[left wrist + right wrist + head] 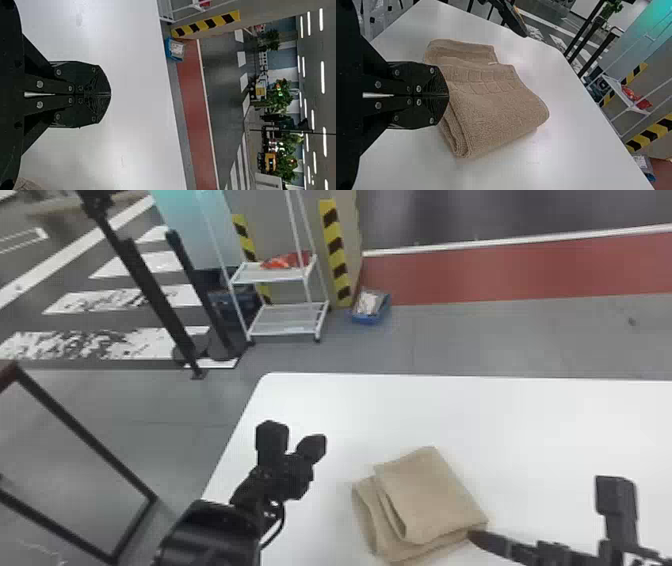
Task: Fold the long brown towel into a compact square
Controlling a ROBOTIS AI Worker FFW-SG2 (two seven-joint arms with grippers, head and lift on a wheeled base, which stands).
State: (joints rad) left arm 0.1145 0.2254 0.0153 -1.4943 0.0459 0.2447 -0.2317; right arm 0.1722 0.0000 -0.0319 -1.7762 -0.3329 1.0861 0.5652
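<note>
The brown towel [430,495] lies folded in a thick, layered, roughly square stack on the white table [525,415], its top layer offset from the layers under it. My left gripper [316,445] is over the table left of the towel; the left wrist view has this gripper [110,94] shut, nothing between its fingers. At the towel's near right corner is my right gripper [479,538]. In the right wrist view the right gripper [448,95] is shut in front of the towel [494,107], with no cloth visible between the fingers. Whether it touches the towel I cannot tell.
Beyond the table's far edge stand a white wire cart [287,322] and a blue bin [370,307] on the floor. A dark-framed stand [85,435] is at the left, off the table. Bare tabletop extends behind and right of the towel.
</note>
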